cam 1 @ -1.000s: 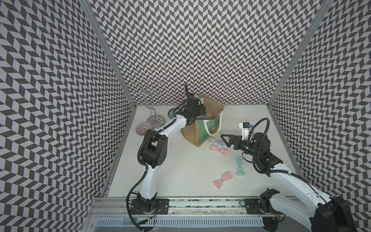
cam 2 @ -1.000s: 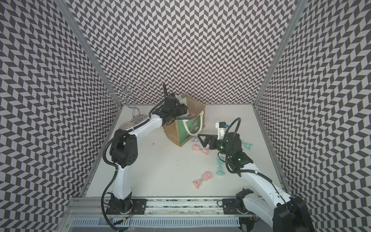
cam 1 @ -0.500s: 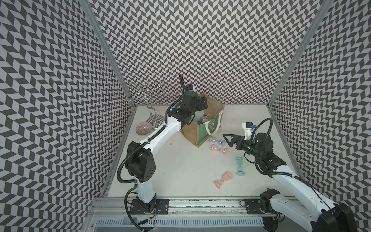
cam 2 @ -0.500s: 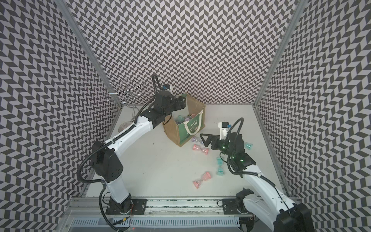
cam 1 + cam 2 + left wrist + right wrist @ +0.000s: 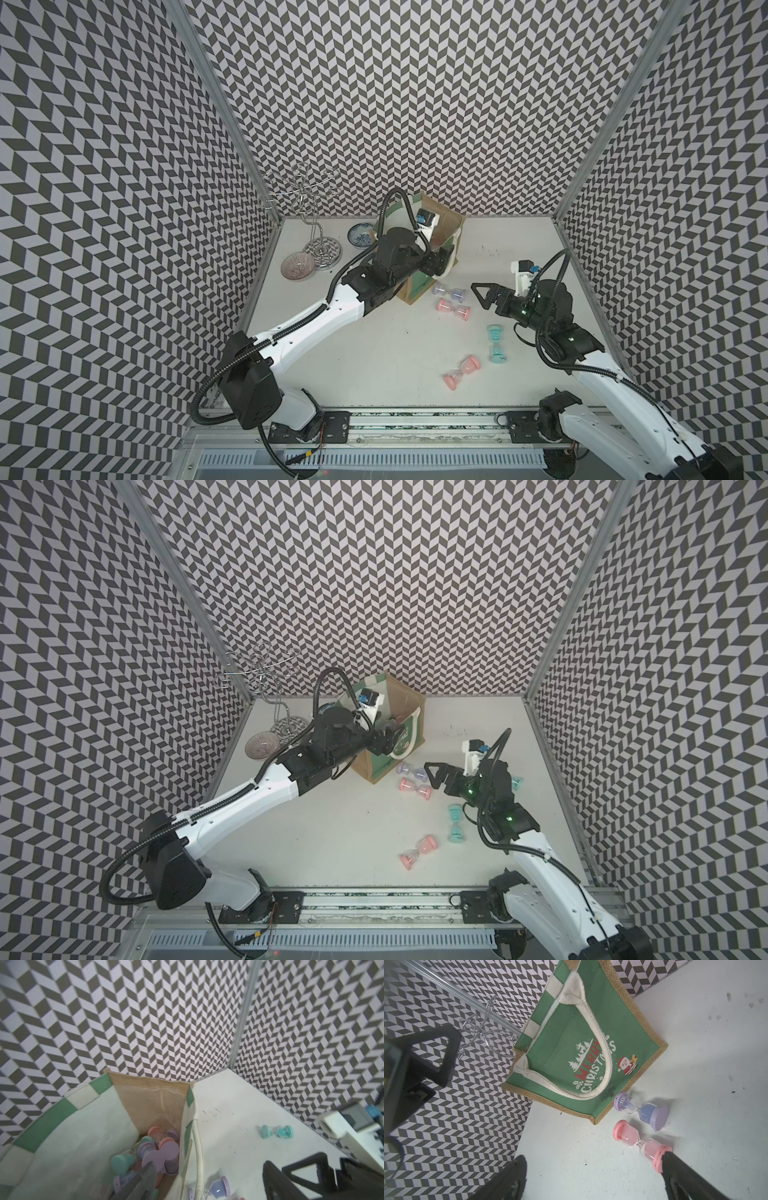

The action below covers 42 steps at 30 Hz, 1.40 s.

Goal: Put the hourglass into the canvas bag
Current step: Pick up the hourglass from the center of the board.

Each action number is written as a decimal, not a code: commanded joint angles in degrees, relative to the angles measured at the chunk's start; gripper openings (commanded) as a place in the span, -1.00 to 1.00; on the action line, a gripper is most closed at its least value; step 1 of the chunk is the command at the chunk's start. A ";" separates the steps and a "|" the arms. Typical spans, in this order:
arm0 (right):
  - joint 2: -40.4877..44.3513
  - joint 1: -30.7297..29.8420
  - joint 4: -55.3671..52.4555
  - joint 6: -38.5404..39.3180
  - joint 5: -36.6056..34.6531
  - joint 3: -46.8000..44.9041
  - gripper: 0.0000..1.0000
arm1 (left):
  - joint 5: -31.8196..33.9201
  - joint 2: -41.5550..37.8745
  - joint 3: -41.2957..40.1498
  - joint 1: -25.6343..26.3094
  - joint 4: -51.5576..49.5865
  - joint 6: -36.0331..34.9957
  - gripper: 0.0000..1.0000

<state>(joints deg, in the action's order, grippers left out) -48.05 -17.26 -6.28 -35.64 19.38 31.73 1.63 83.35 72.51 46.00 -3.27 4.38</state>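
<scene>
Nearest the front edge of the tabletop (image 5: pixel 374 332), a front hourglass (image 5: pixel 459 372) with pink caps is lying on its side. A teal hourglass (image 5: pixel 495 345) is lying just beyond it, beside the right arm.

Further in, the right end effector (image 5: pixel 484 295) is hovering well above the table, its jaws spread wide with nothing between them. The pink hourglass (image 5: pixel 640 1142) is lying flat just ahead of it, toward the bag. In the right wrist view its nearer cap is sitting partly hidden behind one finger (image 5: pixel 685 1180) rather than centred in the gap. Its long axis is running slantwise to the line between the fingers. I judge the coming move is calling for a small sideways shift and a twist before closing across the narrow waist.

A purple hourglass (image 5: pixel 636 1108) is lying nearly parallel just behind, at the bag's bottom corner, close enough to get nudged. Each one is showing clear bulbs, coloured sand and smooth round caps, so rolling seems likely. The right arm is plainly the nearer one.

Beyond, the canvas bag (image 5: pixel 571 1043) is standing with its mouth open. It is showing coarse tan jute, a green printed panel and a thick white rope handle drooping down the front. The left end effector (image 5: pixel 442 257) is hanging at that mouth, jaws parted and grasping nothing. Below it, a heap of hourglasses (image 5: pixel 160 1151) is resting on the bag's bottom.
</scene>
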 commanded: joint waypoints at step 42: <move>6.22 0.34 -0.84 -0.30 -6.02 -12.27 0.98 | -7.41 30.40 -0.76 3.84 2.41 -24.86 0.55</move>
<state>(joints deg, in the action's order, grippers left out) -41.71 -17.08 -10.22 -35.62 13.50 19.86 -3.95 112.49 70.54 49.52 -0.34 -19.51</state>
